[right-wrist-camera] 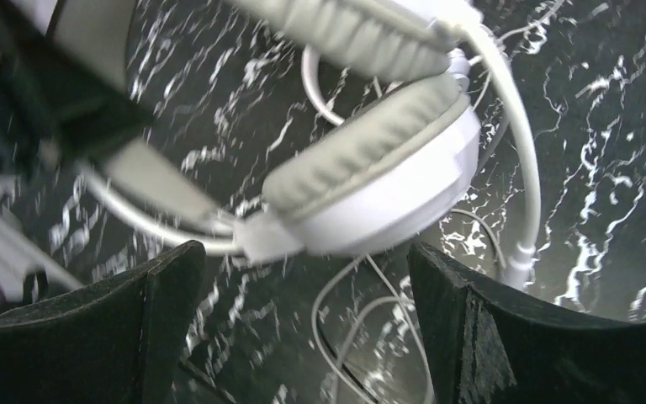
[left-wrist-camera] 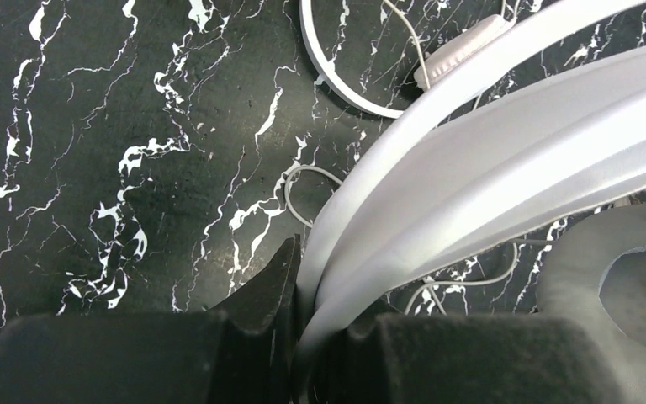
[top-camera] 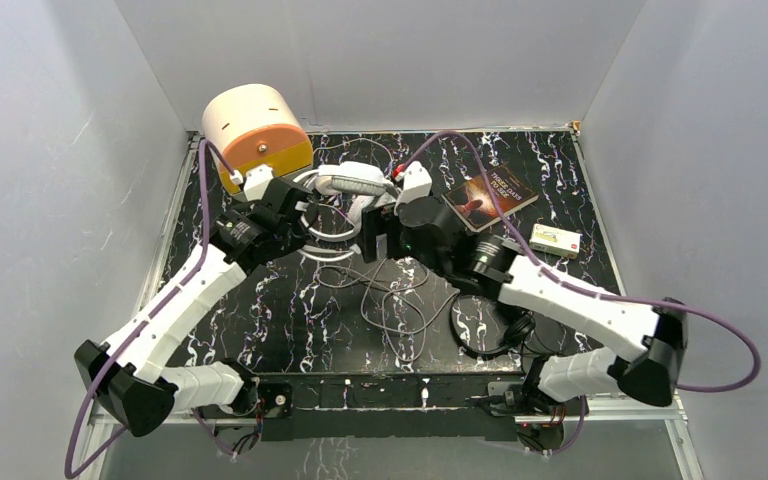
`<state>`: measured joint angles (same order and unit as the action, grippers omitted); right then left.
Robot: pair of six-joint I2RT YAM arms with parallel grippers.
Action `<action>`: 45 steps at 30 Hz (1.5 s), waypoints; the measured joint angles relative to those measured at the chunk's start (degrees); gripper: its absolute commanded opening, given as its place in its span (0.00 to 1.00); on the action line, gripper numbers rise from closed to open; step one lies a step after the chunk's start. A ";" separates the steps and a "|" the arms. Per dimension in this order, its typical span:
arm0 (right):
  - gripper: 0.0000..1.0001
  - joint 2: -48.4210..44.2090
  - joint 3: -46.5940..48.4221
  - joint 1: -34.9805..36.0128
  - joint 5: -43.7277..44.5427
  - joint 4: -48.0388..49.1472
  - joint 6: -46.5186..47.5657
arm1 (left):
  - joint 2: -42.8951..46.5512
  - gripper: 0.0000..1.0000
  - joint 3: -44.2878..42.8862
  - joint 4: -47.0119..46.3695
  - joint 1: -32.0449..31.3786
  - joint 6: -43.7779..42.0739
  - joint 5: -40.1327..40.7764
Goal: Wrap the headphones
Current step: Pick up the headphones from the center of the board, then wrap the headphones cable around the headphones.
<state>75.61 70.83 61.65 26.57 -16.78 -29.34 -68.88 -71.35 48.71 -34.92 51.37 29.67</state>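
Observation:
The big white over-ear headphones (top-camera: 350, 183) are held up above the back middle of the table. My left gripper (left-wrist-camera: 309, 282) is shut on their broad white headband (left-wrist-camera: 488, 160), and a grey ear pad (left-wrist-camera: 631, 290) shows at the right. My right gripper (right-wrist-camera: 303, 273) stands wide open with nothing between its fingers. A white ear cup (right-wrist-camera: 387, 194) sits just beyond its fingertips. The loose white cord (top-camera: 390, 300) sprawls over the table's middle and runs under the open jaws. A small black pair (top-camera: 490, 335) lies partly under my right forearm. A thinner white band (left-wrist-camera: 336, 88) rests on the table behind.
A cream and orange cylinder (top-camera: 257, 135) stands at the back left, close to my left wrist. A dark book (top-camera: 490, 195) and a small pale box (top-camera: 557, 240) lie at the back right. Grey walls close in three sides of the black marbled table (top-camera: 260, 320).

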 measured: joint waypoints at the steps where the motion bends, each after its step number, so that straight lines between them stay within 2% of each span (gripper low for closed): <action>1: 0.99 -1.36 0.02 0.00 -1.95 -0.96 2.73 | 0.09 0.00 -0.83 0.52 0.35 -0.31 -0.59; 6: 0.99 -10.01 0.22 0.17 -10.69 -10.25 14.10 | 1.29 0.00 -3.58 3.34 2.43 -1.51 -3.78; 12: 0.99 -21.42 -2.08 0.35 -8.59 -16.68 17.18 | 1.46 0.00 -14.45 10.21 4.94 -2.32 -7.74; 18: 0.99 -26.36 -7.58 0.33 -3.96 -17.03 16.24 | 0.13 0.00 -32.46 13.94 5.14 -1.38 -9.99; 23: 0.99 -23.19 -11.30 -0.70 -3.89 -11.37 17.38 | 0.24 0.00 -40.26 13.90 5.14 0.39 -14.32; 25: 0.99 -19.87 -11.45 -4.90 -9.94 -7.04 18.84 | 0.17 0.00 -41.62 13.94 5.14 0.96 -16.04; 26: 0.99 -18.53 -12.07 -10.88 -17.46 -3.15 19.39 | -0.35 0.00 -43.39 14.16 5.14 1.22 -17.35; 27: 0.99 -17.53 -13.92 -20.20 -28.41 3.15 19.45 | -1.07 0.00 -45.68 13.90 5.14 1.36 -18.58; 28: 0.99 -16.41 -14.95 -24.70 -33.86 6.45 19.28 | -1.16 0.00 -46.56 13.22 5.14 1.62 -19.32; 29: 0.99 -13.73 -17.20 -27.71 -47.06 14.86 18.27 | -1.03 0.00 -47.21 12.39 5.14 1.84 -20.31; 32: 0.98 -11.30 -23.98 -27.45 -60.57 26.16 15.87 | -1.03 0.00 -48.63 11.30 5.14 2.10 -21.77; 33: 0.95 -11.02 -26.88 -27.41 -64.22 30.10 15.26 | -1.05 0.00 -49.22 11.23 5.14 2.16 -21.92; 39: 0.78 -3.78 -28.20 -27.19 -72.94 43.47 11.41 | -0.94 0.00 -49.68 9.68 5.14 2.34 -22.75; 43: 0.48 0.59 -28.26 -26.10 -75.47 51.04 8.22 | -0.96 0.00 -49.68 8.00 5.14 2.62 -23.56; 45: 0.38 1.11 -28.33 -25.53 -74.66 52.24 7.26 | -0.96 0.00 -49.77 7.43 5.14 2.67 -23.67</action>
<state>76.73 42.50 36.12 -48.10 35.46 -22.09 -69.84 -121.12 56.14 -29.78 54.04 6.00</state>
